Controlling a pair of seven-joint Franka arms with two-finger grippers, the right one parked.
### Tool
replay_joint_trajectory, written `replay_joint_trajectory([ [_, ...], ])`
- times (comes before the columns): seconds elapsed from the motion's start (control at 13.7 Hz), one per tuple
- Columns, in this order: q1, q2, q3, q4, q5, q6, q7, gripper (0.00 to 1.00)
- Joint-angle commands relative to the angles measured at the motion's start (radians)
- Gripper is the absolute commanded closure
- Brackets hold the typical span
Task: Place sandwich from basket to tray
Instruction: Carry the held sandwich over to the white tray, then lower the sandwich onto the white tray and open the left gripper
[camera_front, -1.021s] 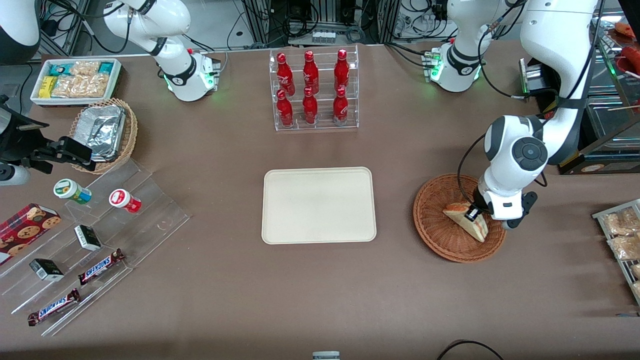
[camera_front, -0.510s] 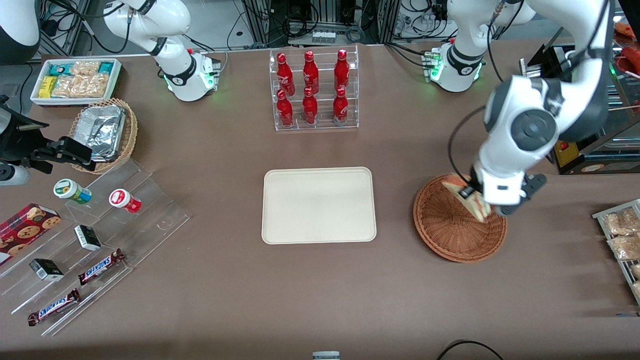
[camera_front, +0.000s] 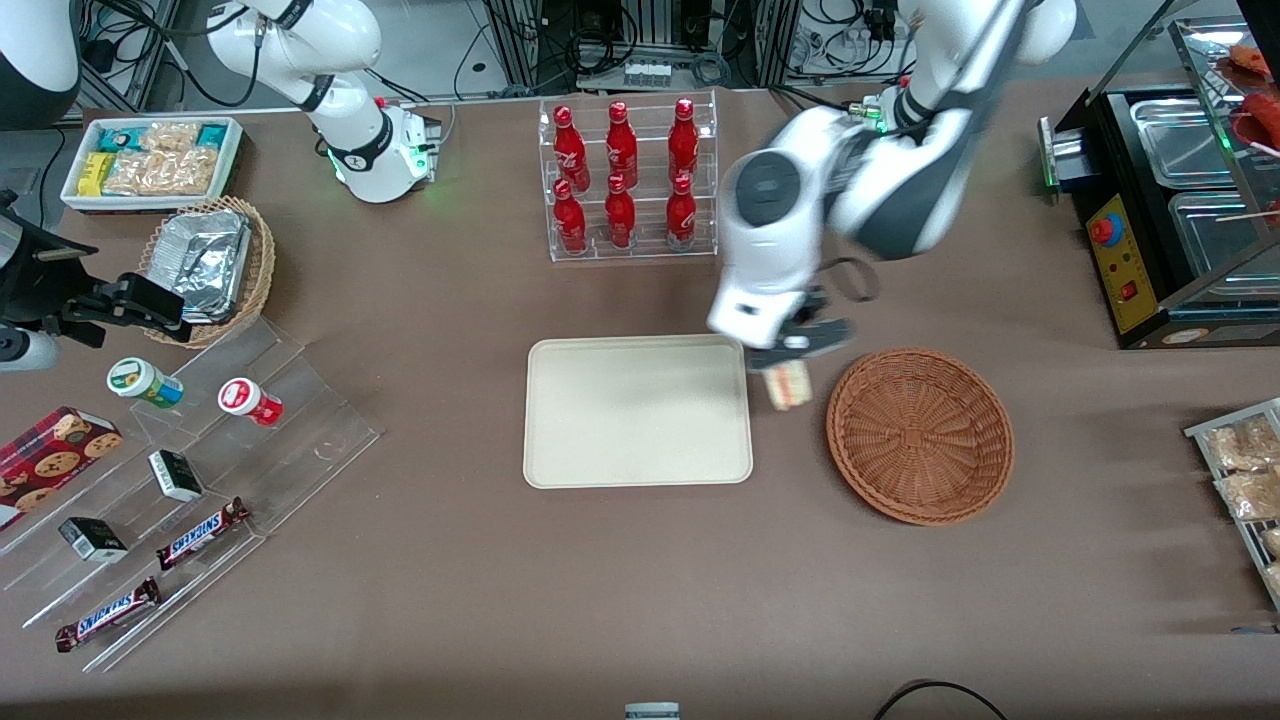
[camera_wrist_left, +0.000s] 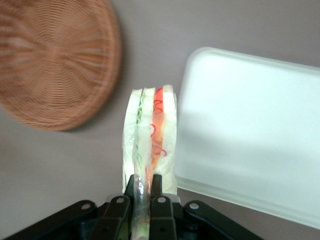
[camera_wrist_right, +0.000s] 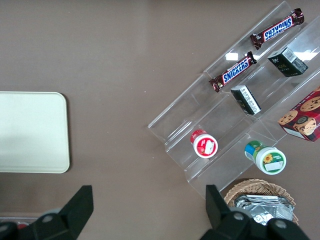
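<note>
Pinched in the left arm's gripper, the wrapped triangular sandwich is held aloft between the empty reddish-brown wicker basket and the cream-white rectangular tray, just beside the tray's rim.

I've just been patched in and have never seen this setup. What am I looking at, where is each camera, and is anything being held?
Two white robot arms share a brown table; only one works. The wide picture looks down from the front. Another is shot from the working arm's wrist, the third from the parked arm's wrist. The working arm's claw hangs above the gap between the cream tray and the empty wicker basket, shut on a wrapped sandwich. Red bottles stand in a rack farther from the front camera; snack displays sit toward the parked arm's end.
</note>
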Motion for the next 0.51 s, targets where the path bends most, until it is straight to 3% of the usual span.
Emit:
replay_joint_trajectory([
  [0.0,-0.071,0.170,0.016,0.161,0.022,0.074,-0.020,1.00],
  [0.22,-0.113,0.244,0.018,0.188,0.030,0.204,-0.046,1.00],
  [0.44,-0.125,0.341,0.018,0.269,0.077,0.231,-0.059,1.00],
])
